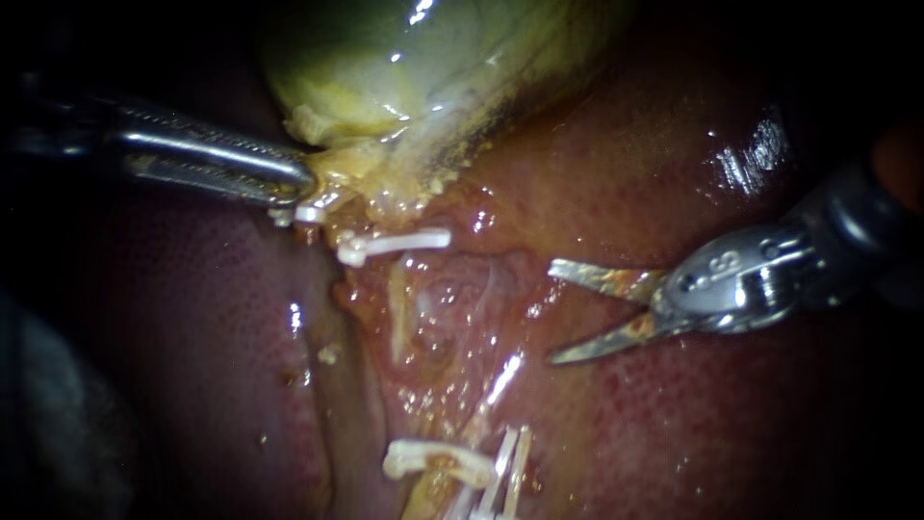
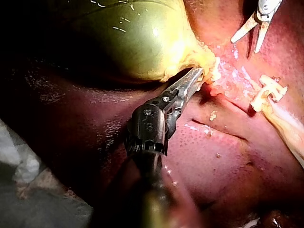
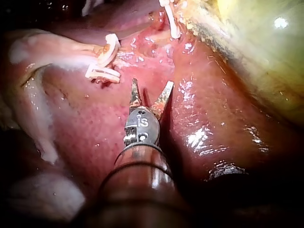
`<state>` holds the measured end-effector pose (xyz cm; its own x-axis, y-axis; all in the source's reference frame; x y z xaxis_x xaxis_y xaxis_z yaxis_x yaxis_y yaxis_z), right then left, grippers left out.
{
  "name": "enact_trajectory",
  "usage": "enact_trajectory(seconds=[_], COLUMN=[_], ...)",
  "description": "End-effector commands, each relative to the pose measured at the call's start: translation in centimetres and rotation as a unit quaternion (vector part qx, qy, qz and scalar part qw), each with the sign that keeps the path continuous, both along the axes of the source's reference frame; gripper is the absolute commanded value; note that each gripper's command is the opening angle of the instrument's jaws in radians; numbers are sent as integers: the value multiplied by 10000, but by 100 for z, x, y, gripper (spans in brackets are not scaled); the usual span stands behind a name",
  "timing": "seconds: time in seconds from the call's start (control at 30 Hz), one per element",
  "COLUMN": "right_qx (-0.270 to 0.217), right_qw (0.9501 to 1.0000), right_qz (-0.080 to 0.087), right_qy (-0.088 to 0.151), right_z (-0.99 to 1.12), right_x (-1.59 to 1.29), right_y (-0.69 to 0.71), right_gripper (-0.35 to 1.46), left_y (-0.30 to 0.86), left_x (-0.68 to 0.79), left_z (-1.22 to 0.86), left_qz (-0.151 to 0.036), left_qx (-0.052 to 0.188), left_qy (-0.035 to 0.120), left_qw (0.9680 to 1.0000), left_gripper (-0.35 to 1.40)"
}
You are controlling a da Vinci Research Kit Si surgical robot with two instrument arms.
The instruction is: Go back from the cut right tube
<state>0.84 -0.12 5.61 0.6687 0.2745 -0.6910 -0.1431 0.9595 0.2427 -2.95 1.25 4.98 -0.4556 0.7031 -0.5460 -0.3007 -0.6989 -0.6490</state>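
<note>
The right tube (image 1: 500,377) shows as a short pale, glistening strand lying on the raw bed just below and to the inner side of the right instrument's lower blade tip, not touching it. Its far end runs down into a bundle of white clips (image 1: 507,460). Beside these sits one more curled clip (image 1: 438,460).

The right instrument (image 1: 551,313) ends in two thin blades. They stand spread wide in a V with nothing between them, hanging over bare red tissue. The right wrist view shows the same spread pair (image 3: 152,83), with the lower clips (image 3: 102,71) ahead of them and off to one side.

Ahead of the blade tips, across the raw bed, a long white clip (image 1: 395,241) lies crosswise. Just beyond it is the left instrument (image 1: 303,183), its jaws pressed together on the yellow lower edge of the gallbladder (image 1: 404,58). The left wrist view also shows them pinching that edge (image 2: 197,73), with the spread blades (image 2: 245,45) well beyond.

The liver (image 1: 674,144) lies wet and dark red under and around both instruments.
</note>
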Motion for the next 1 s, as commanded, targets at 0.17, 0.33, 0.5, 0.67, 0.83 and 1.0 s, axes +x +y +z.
enact_trajectory(seconds=[0.17,0.33,0.5,0.67,0.83,1.0], right_qx=[-2,123,102,102,110,110], right_qw=[10000,9997,9997,9997,9996,9996], right_qz=[-41,-200,-221,-221,-230,-231], right_qy=[-51,85,89,89,98,98], right_z=[-5,-5,-5,-5,-5,-5], right_x=[-9,-9,-9,-9,-9,-9], right_y=[7,6,6,6,6,6], right_gripper=[143,143,145,145,145,145], left_y=[-1,-4,-11,-15,-21,-23], left_x=[-1,-5,-17,-31,-42,-45], left_z=[5,20,43,65,78,80], left_qz=[-1,-7,30,78,145,164], left_qx=[-12,-50,-106,-110,-95,-95], left_qy=[4,19,30,38,48,36], left_qw=[10000,10000,9999,9999,9998,9998], left_gripper=[-35,-35,-35,-35,-35,-35])
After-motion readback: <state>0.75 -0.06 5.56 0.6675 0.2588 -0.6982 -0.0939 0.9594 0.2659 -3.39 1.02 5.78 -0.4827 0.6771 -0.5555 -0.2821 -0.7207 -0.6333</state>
